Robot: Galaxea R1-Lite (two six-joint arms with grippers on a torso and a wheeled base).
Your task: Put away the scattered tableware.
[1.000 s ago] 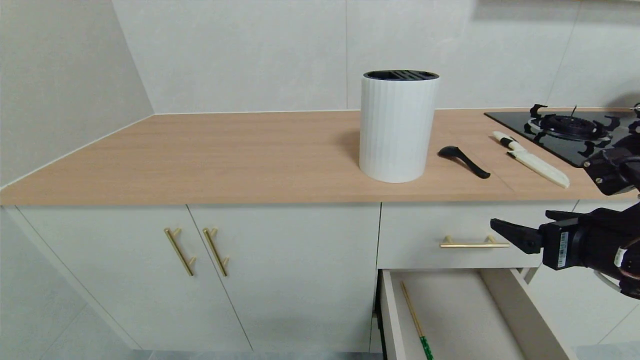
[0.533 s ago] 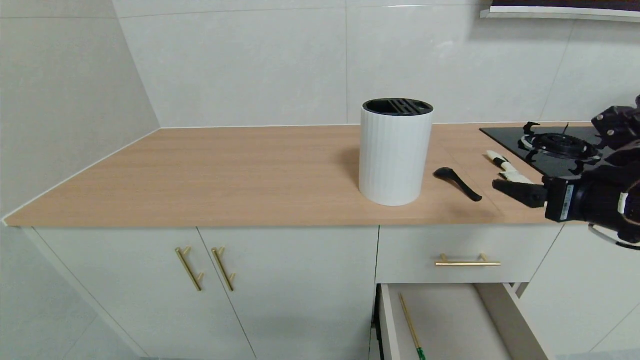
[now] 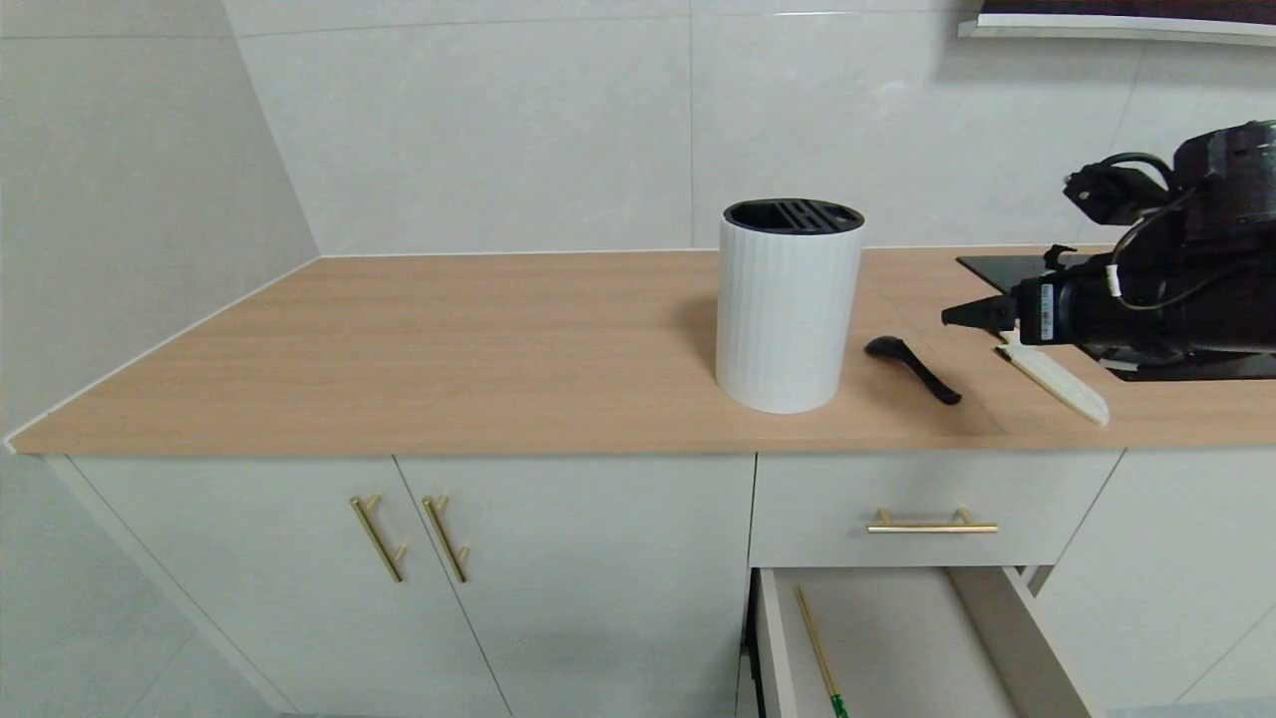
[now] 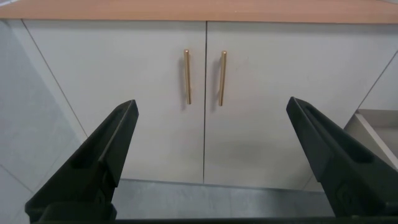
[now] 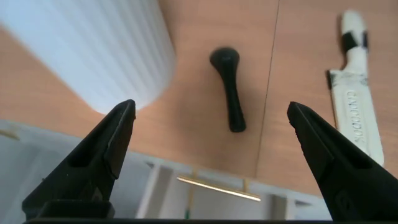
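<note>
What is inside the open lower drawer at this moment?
Thin wooden chopsticks with a green end lie along the left side of the open drawer; the floor beside them looks bare. Its rear is hidden under the closed drawer above, its front cut off.

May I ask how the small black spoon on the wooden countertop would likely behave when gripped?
The small black spoon looks rigid and light, probably plastic. Lying flat on the smooth wooden countertop, it may slide or pivot on its rounded bowl when nudged.
</note>
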